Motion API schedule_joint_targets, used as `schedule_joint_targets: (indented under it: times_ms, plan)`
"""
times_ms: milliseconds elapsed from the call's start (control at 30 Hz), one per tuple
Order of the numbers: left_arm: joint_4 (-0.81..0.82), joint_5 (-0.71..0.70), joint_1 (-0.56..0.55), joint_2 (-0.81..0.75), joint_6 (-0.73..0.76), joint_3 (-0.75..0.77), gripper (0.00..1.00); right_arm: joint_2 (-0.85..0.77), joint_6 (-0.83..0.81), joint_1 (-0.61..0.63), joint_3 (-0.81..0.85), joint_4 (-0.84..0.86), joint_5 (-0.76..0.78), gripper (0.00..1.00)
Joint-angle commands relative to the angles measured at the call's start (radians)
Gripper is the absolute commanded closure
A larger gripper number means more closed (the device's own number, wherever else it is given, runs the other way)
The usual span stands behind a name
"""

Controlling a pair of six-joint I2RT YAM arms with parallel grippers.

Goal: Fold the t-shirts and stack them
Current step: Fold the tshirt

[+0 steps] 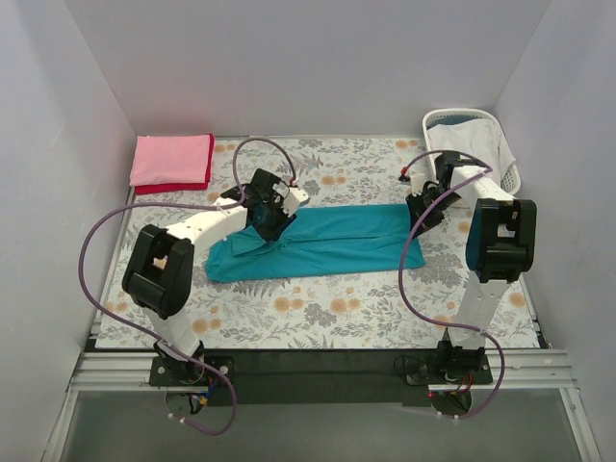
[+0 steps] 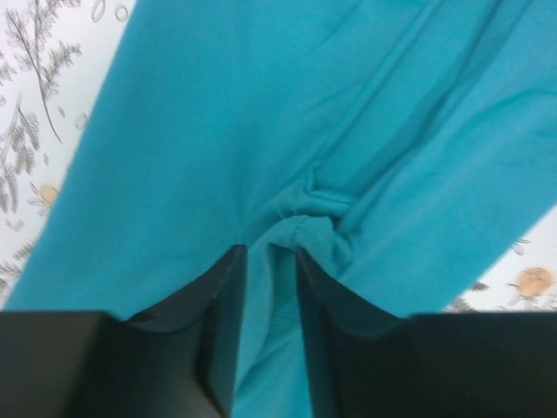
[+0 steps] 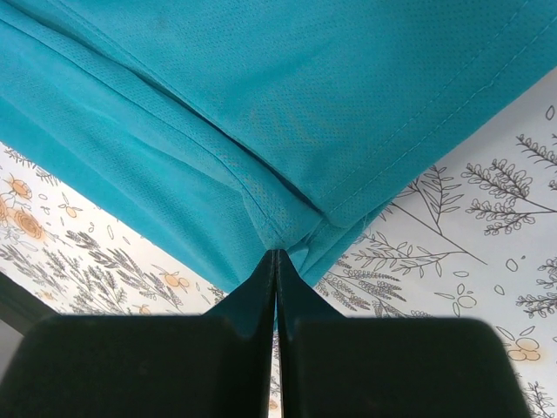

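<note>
The teal-blue t-shirt [image 1: 318, 243] lies folded into a long band across the middle of the floral table. My left gripper [image 1: 267, 219] is at its left part, opening around a bunched fold of the teal cloth [image 2: 296, 218] that fills the gap between its fingers. My right gripper [image 1: 421, 218] is at the shirt's right end, its jaws pressed together on the edge of the teal cloth [image 3: 278, 235]. The light pink t-shirt [image 1: 171, 159] lies folded on top of the red t-shirt [image 1: 173, 188] at the far left corner.
A white slatted laundry basket [image 1: 472, 140] with white cloth in it stands at the far right corner. Grey walls close the table on three sides. Purple cables loop from both arms.
</note>
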Motion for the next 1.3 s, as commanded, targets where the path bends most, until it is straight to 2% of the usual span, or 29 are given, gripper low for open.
schedule_joint_targets:
  times_ms: [0, 167, 233, 267, 333, 367, 433, 500, 600, 667, 800, 967, 1267]
  plan:
    - [0.033, -0.037, -0.001, 0.023, -0.004, 0.084, 0.67, -0.030, 0.008, 0.002, -0.012, 0.003, -0.017, 0.99]
    - [-0.047, 0.015, 0.035, -0.049, -0.072, 0.102, 0.63, -0.039, 0.004, 0.002, -0.016, 0.001, 0.010, 0.99]
    - [-0.116, 0.084, 0.078, -0.108, -0.102, 0.081, 0.62, -0.071, 0.002, 0.002, -0.012, 0.003, 0.028, 0.64]
    - [-0.172, 0.124, 0.148, -0.127, -0.141, 0.076, 0.62, -0.086, 0.004, 0.002, 0.004, 0.006, 0.030, 0.51]
    - [-0.226, 0.241, 0.228, -0.158, -0.171, 0.056, 0.60, -0.129, 0.013, 0.002, 0.031, 0.001, -0.003, 0.37]
    - [-0.274, 0.282, 0.306, -0.179, -0.188, 0.047, 0.59, -0.139, 0.020, 0.002, 0.056, 0.001, -0.019, 0.37]
    - [-0.305, 0.374, 0.367, -0.196, -0.208, -0.005, 0.55, -0.158, 0.033, 0.039, 0.079, -0.001, -0.053, 0.36]
    - [-0.322, 0.407, 0.425, -0.210, -0.233, -0.045, 0.50, -0.166, 0.043, 0.060, 0.094, 0.001, -0.087, 0.35]
    - [-0.319, 0.528, 0.515, -0.190, -0.285, -0.090, 0.37, -0.171, 0.057, 0.109, 0.096, 0.001, -0.108, 0.35]
    - [-0.304, 0.596, 0.566, -0.172, -0.316, -0.103, 0.32, -0.172, 0.063, 0.145, 0.085, 0.004, -0.115, 0.35]
    - [-0.259, 0.654, 0.606, -0.135, -0.395, -0.129, 0.27, -0.168, 0.066, 0.192, 0.065, 0.006, -0.112, 0.35]
    - [-0.172, 0.695, 0.618, -0.092, -0.503, -0.176, 0.27, -0.178, 0.057, 0.235, 0.012, 0.007, -0.125, 0.35]
    - [-0.089, 0.689, 0.618, 0.002, -0.569, -0.171, 0.27, -0.205, 0.033, 0.257, -0.085, 0.009, -0.128, 0.35]
